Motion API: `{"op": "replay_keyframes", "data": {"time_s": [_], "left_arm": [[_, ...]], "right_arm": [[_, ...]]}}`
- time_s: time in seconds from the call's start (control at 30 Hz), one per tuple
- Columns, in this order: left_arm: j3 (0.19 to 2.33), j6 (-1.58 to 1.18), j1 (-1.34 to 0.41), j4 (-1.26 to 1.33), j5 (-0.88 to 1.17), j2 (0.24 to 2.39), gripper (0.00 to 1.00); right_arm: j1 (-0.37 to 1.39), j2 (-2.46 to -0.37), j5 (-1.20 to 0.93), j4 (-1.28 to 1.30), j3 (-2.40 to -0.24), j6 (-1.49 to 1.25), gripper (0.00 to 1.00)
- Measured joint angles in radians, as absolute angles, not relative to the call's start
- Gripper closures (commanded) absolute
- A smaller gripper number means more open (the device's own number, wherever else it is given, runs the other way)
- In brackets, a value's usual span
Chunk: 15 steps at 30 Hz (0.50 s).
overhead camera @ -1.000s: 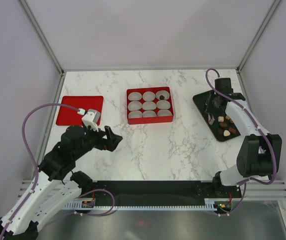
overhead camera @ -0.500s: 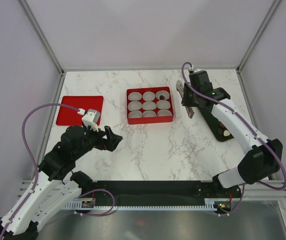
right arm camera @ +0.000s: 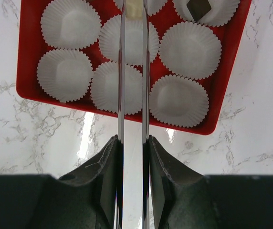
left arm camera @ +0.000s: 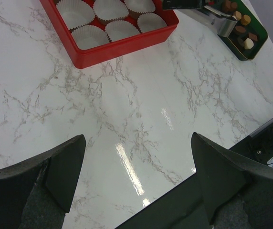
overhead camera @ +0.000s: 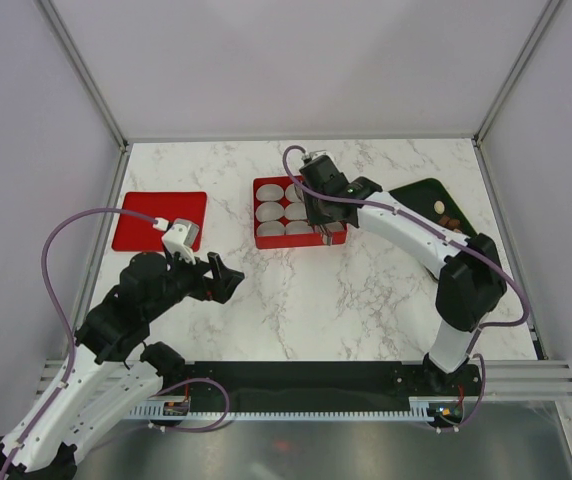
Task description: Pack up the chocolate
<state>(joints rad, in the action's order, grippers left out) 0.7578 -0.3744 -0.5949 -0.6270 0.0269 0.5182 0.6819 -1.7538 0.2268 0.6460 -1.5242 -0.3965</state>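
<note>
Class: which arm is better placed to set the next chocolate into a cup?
Right. The right gripper holds tongs pinching a cream chocolate over the red box; the left gripper hangs open over the table, holding nothing.

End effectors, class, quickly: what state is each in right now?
Left end effector: open, empty.
Right end effector: closed on metal tongs pinching a cream chocolate.

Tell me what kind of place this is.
Probably a robotics lab test cell: a marble-patterned table boxed in by plain panels, two robot arms bolted at its near edge, one holding tweezers, and a red box of paper cups beside a tray of chocolates.
</note>
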Motion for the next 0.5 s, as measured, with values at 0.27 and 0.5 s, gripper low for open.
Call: {"op": "replay_keyframes", "data": {"time_s": [0.27, 0.5], "left_arm": [[0.758, -0.374, -0.595, -0.627, 0.027, 0.51, 0.0], [0.758, -0.374, -0.595, -0.627, 0.027, 0.51, 0.0]], "right_arm": [[0.688, -1.814, 0.281, 0.639, -1.559, -0.392, 0.64], [0.688, -1.839, 0.297, 0.627, -1.578, -0.388, 0.63]]}}
